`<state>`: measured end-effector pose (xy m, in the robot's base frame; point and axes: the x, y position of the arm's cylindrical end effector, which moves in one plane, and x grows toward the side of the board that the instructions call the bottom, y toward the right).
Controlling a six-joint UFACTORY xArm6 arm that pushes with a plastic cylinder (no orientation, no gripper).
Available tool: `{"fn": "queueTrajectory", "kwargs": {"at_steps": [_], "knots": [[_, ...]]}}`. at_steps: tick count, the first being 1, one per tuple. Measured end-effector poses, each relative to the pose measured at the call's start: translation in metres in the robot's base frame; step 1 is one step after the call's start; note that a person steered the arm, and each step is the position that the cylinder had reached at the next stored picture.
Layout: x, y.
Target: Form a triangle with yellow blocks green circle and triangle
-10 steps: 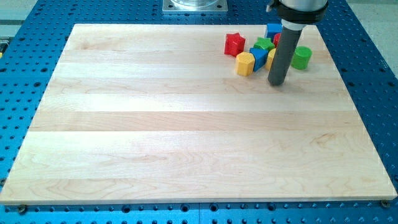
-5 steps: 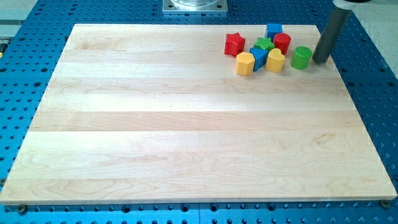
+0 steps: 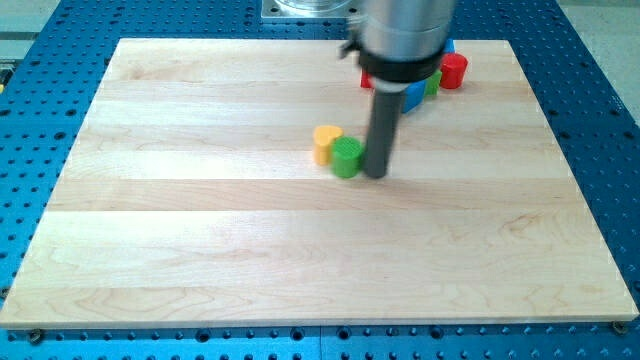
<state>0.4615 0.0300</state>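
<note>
Green circle (image 3: 347,157) shifted mid-board, my tip (image 3: 376,174) upright alongside.

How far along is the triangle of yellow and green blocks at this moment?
Done: a yellow block and the green circle sit touching near the board's middle, away from the cluster at the view's top. In hand: my tip rests against the green circle's right side. Left: the second yellow block isn't visible, perhaps hidden behind the arm; a green block remains in the cluster by the red block.
</note>
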Motion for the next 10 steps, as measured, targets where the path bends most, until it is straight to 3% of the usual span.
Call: {"fn": "queueTrajectory", "kwargs": {"at_steps": [1,5,6,7,10], "knots": [[0.004,-0.032],[-0.132,0.142],[-0.162,0.092],[-0.126,0.026],[-0.082,0.024]]}}
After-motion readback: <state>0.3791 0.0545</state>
